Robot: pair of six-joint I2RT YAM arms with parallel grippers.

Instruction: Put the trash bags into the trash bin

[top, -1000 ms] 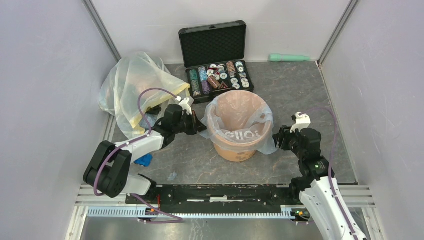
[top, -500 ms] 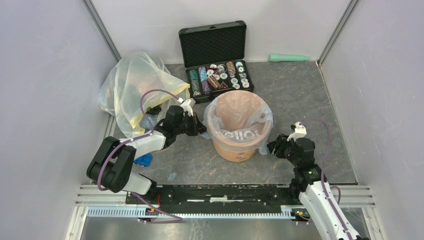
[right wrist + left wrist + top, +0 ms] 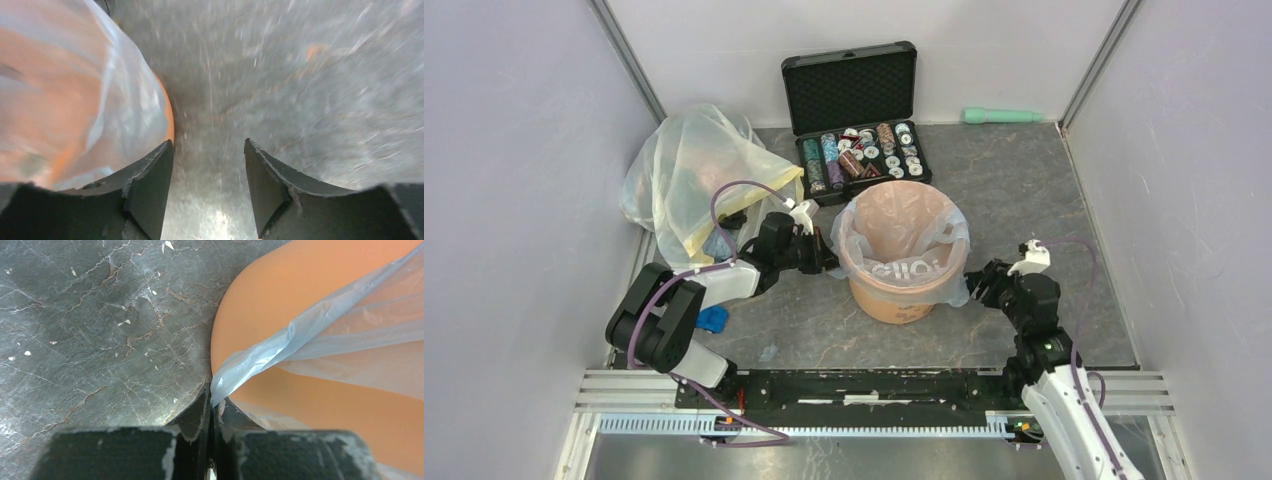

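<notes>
The orange-tan trash bin (image 3: 902,293) stands mid-table, lined with the pale blue translucent trash bag (image 3: 902,225) whose rim folds out over its edge. My left gripper (image 3: 824,255) is at the bin's left side, shut on a corner of the bag. In the left wrist view the jaws (image 3: 212,400) pinch the bag's blue edge (image 3: 260,357) against the bin wall (image 3: 320,285). My right gripper (image 3: 984,283) is open and empty at the bin's right side, low near the table. In the right wrist view its fingers (image 3: 209,150) straddle bare table, with the bag-covered bin (image 3: 75,100) just left.
A large yellowish translucent bag (image 3: 689,175) lies back left. An open black foam-lined case (image 3: 856,115) with small items stands behind the bin. A green cylinder (image 3: 1002,115) lies at the back wall. A small blue item (image 3: 712,319) lies beside the left arm.
My right gripper dropped and moved toward the bin, then shifted slightly back up beside its right side. My left gripper barely moved against the bin, still holding the bag.
</notes>
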